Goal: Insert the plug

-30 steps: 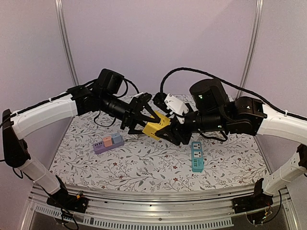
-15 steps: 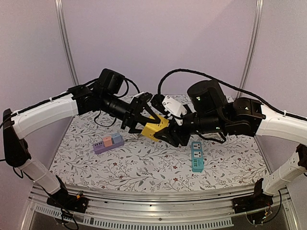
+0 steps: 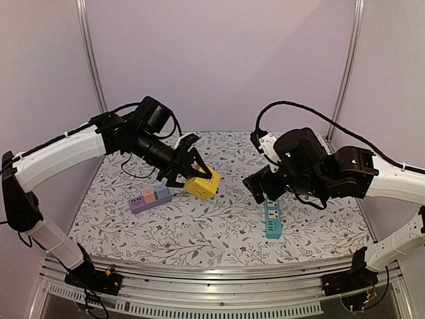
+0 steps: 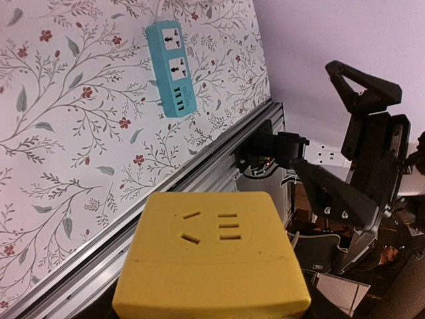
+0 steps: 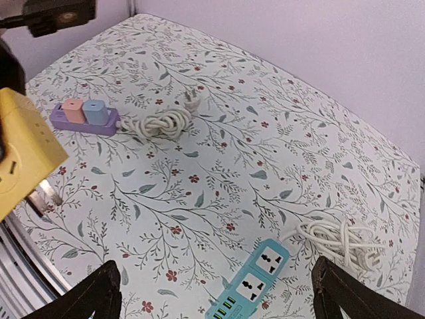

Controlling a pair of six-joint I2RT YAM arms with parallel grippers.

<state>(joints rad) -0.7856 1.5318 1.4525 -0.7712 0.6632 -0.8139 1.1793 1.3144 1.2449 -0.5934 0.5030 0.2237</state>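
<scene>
The plug is a yellow cube (image 3: 203, 185) with socket slots on one face. My left gripper (image 3: 191, 178) is shut on it and holds it in the air above the table's middle. In the left wrist view the cube (image 4: 211, 256) fills the bottom and hides the fingers. In the right wrist view it (image 5: 20, 154) shows at the left edge, with a metal prong under it. My right gripper (image 3: 255, 188) is open and empty, apart from the cube to its left. Its fingertips (image 5: 99, 292) straddle the view of a teal power strip (image 5: 251, 282).
The teal strip (image 3: 271, 218) lies flat at the right front, its white cable coiled (image 5: 342, 239) beside it. A purple strip (image 3: 150, 197) with a pink and a blue adapter plugged in lies at the left, its cable bundled (image 5: 159, 123) behind it. The table's metal rail (image 4: 199, 166) runs along the near edge.
My right gripper has let go of the yellow cube, opened wide and drawn back to the right. My left gripper keeps the cube and has shifted it slightly left and down.
</scene>
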